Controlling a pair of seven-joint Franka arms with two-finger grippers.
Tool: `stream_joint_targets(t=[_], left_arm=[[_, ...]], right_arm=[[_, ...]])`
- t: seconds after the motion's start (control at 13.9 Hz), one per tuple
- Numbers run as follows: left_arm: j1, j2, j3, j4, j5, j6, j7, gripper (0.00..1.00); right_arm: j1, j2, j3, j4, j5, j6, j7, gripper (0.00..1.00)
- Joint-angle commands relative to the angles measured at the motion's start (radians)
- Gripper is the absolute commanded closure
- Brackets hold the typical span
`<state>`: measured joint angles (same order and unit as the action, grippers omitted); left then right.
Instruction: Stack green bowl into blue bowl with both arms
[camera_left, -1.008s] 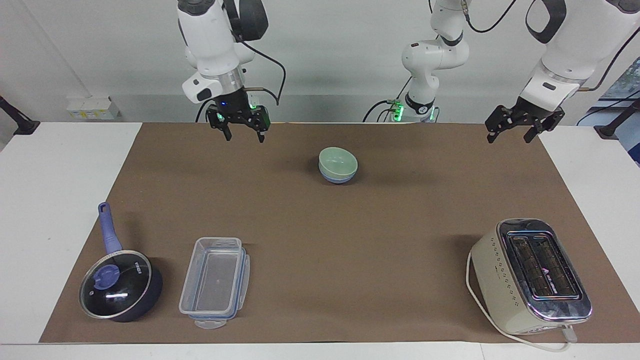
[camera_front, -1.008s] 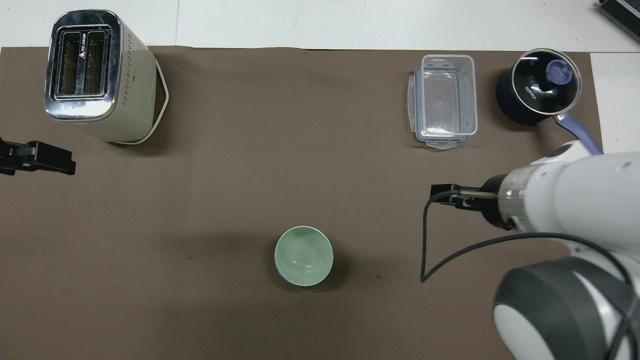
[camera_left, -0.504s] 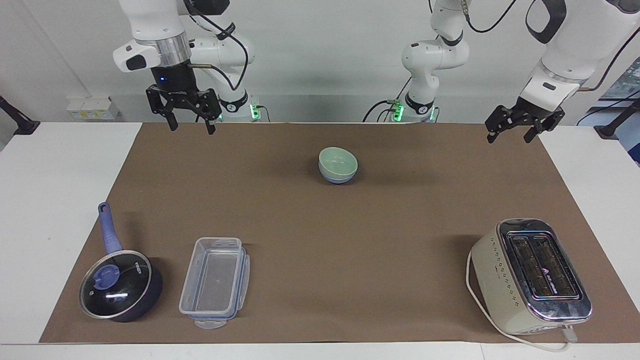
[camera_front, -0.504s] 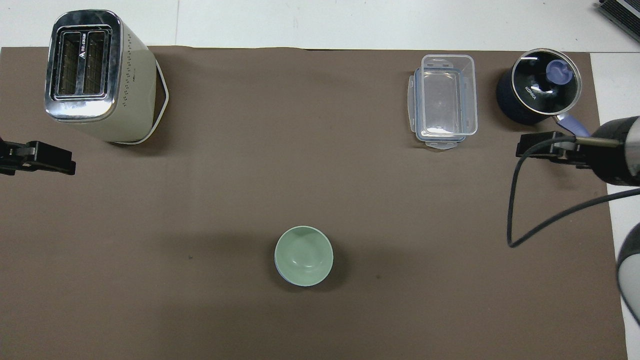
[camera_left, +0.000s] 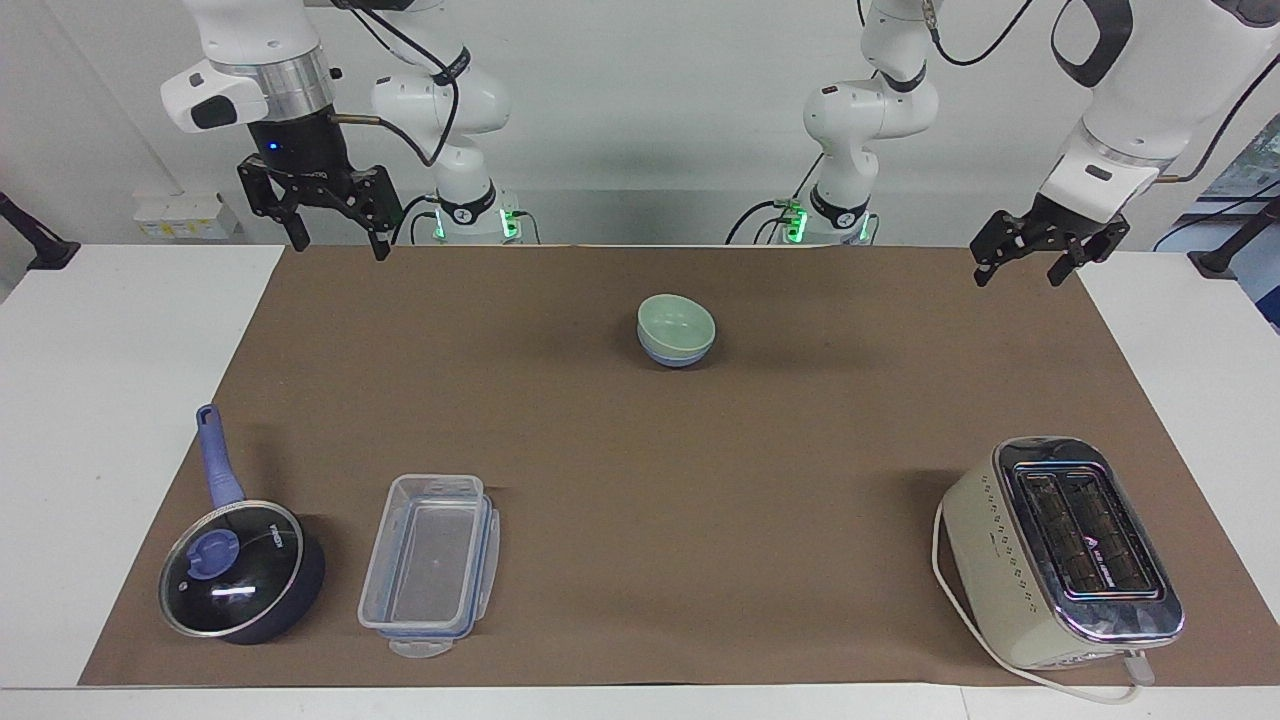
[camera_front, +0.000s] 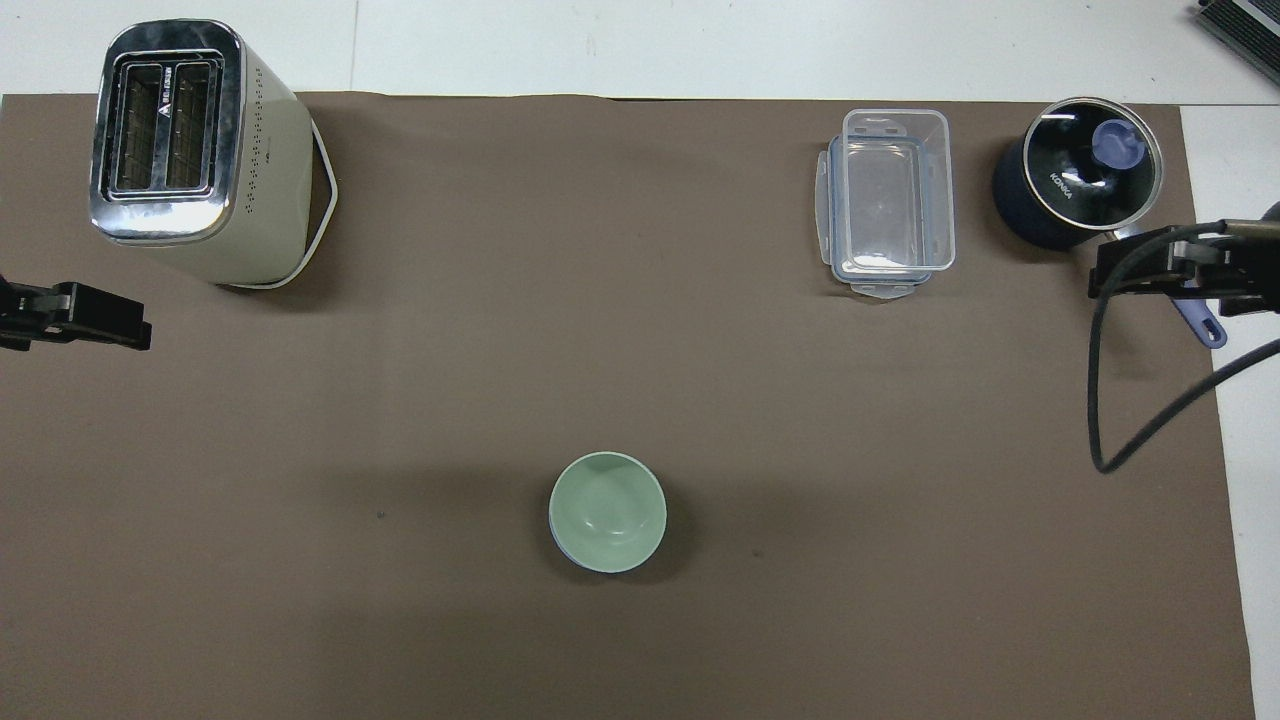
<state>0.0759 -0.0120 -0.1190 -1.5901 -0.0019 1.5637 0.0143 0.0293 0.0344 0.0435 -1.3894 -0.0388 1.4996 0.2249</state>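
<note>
Item 1. Green bowl (camera_left: 677, 322): nested upright inside the blue bowl (camera_left: 676, 353); only a band of blue shows beneath the green rim. The pair sits on the mat (camera_left: 640, 460) about midway between the two arms' ends, nearer the robots than every other thing on the table.

Item 2. Right gripper (camera_left: 334, 243): up in the air over the mat's corner at the right arm's end, fingers apart, holding nothing, well apart from the bowls.

Item 3. Left gripper (camera_left: 1022, 270): up in the air over the mat's edge at the left arm's end, fingers apart, empty, also well apart from the bowls.

Item 4. Saucepan (camera_left: 243, 570): dark, glass lid on, blue handle toward the robots; at the right arm's end, far from the robots.

Item 5. Clear box (camera_left: 430, 564): lidless, empty, just beside the saucepan.

Item 6. Toaster (camera_left: 1062, 550): cream and chrome, at the left arm's end, far from the robots, cord looped round it.

Step in hand, by judgement: stacking looks done; both arms stand clear of the stack with nothing held.

Next move, by judgement: none needed on the bowls; the arms need only settle at rest without sweeping over the stack
</note>
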Motion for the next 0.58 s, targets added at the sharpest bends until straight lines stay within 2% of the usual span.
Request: stream_joint_targets(t=[0.0, 0.5], left_arm=[[0.013, 0.0, -0.011, 0.006, 0.022, -0.016, -0.011, 0.0], [0.013, 0.0, -0.011, 0.006, 0.022, -0.016, -0.011, 0.0]], right_arm=[[-0.02, 0.041, 0.015, 0.066, -0.009, -0.061, -0.032, 0.0], [-0.023, -0.01, 0.009, -0.002, 0.027, -0.084, -0.033, 0.0]])
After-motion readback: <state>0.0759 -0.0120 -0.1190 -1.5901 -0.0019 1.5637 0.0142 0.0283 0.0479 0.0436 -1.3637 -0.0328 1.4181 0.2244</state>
